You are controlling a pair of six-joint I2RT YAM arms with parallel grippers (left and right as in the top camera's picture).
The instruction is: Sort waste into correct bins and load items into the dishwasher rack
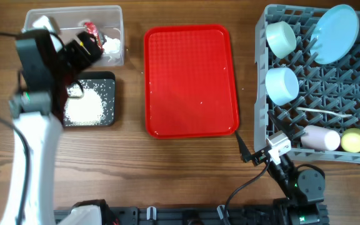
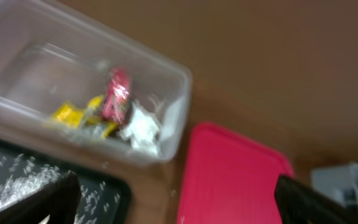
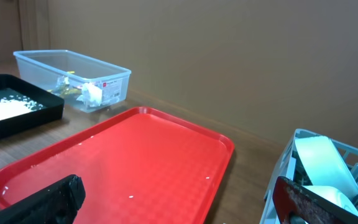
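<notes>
Overhead, at upper left of the frame: clear tub (image 1: 114,12) with red wrapper (image 1: 91,29), yellow wrapper (image 2: 67,113) and crumpled white tissue (image 1: 111,45) inside, bunched toward its right end. Just below it, black tray (image 1: 108,78) with a heap of white grains (image 1: 85,107). Centre of the frame: flat red serving tray (image 1: 189,81), a few white specks on it. Right side: grey rack (image 1: 355,81), loaded. Pale blue plate (image 1: 334,25) on edge at upper right, pale green bowl (image 1: 281,39) at upper left, pale blue bowl (image 1: 282,84) just below that, white spoon (image 1: 322,112) lying across the pegs, pale pink cup (image 1: 322,138) and yellow cup (image 1: 354,140) side by side along the lower edge. Left claw (image 2: 174,186) spread wide, gripping nothing, hovering where tub and black tray meet. Right claw (image 3: 179,199) likewise spread wide and empty, well above the desk (image 1: 186,169) at lower right, beside the rack's lower left corner.
</notes>
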